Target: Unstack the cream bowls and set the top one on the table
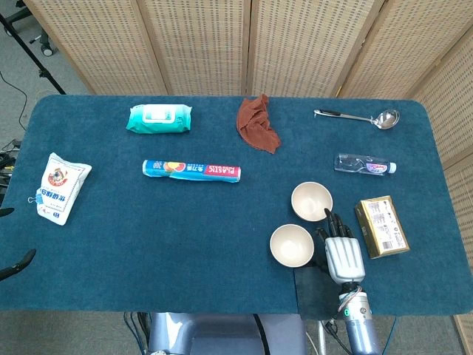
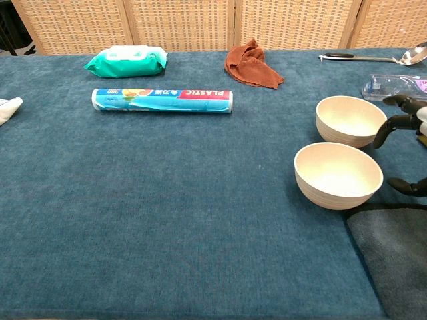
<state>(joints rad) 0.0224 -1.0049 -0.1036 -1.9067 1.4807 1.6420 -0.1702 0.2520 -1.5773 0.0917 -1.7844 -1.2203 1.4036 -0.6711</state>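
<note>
Head view: at the far left edge of the blue table (image 1: pixel 185 244) a white pouch (image 1: pixel 60 186) is seen, then a teal wipes pack (image 1: pixel 159 117) with a plastic-wrap roll (image 1: pixel 191 170) nearer the front, and a rust cloth (image 1: pixel 258 123) at the back. Two cream bowls are set apart and upright: the near bowl (image 1: pixel 292 245) on the table, the far bowl (image 1: pixel 311 200) just behind it. The right hand (image 1: pixel 342 249) is held beside the near bowl, fingers spread and released, nothing grasped. A ladle (image 1: pixel 358 116), bottle (image 1: pixel 364 164) and gold box (image 1: pixel 381 226) are placed further right. The left hand is only partly shown.
</note>
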